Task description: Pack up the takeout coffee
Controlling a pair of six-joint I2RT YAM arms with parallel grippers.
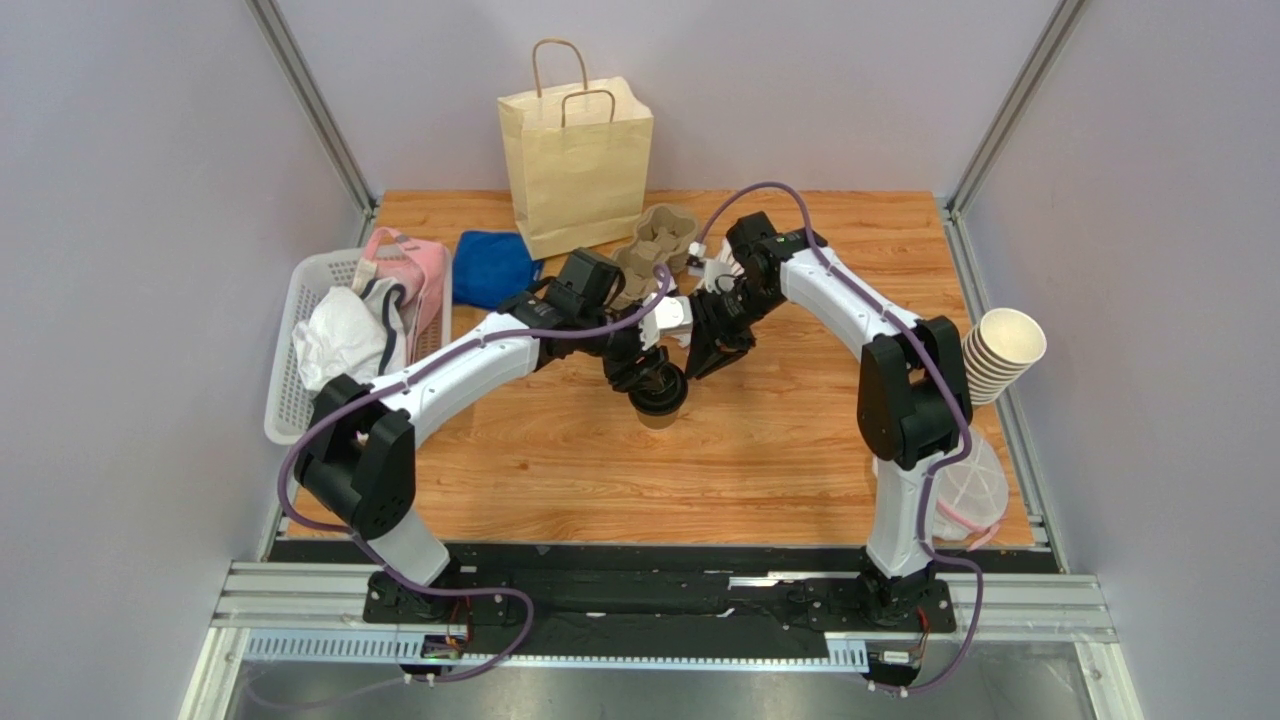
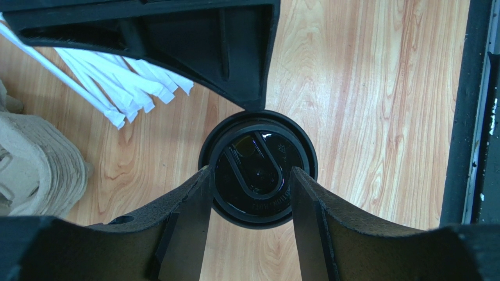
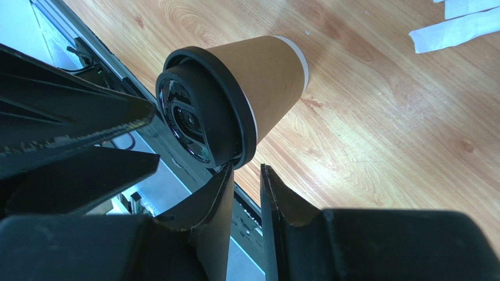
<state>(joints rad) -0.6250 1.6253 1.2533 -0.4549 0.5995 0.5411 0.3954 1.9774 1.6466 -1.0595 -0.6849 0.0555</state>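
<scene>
The takeout coffee, a tan paper cup with a black lid, stands upright on the wooden table near its middle. My left gripper is directly above it and open. Its fingertips sit over the two sides of the lid, level with the top or just over it, and do not go round the rim. My right gripper is beside the cup, its jaws almost together with nothing between them. One fingertip is right at the lid's rim. The paper bag stands open at the back.
A cardboard cup carrier lies in front of the bag, with white paper sachets next to it. A blue cloth and a white basket are at the left. A stack of lidless cups is at the right edge.
</scene>
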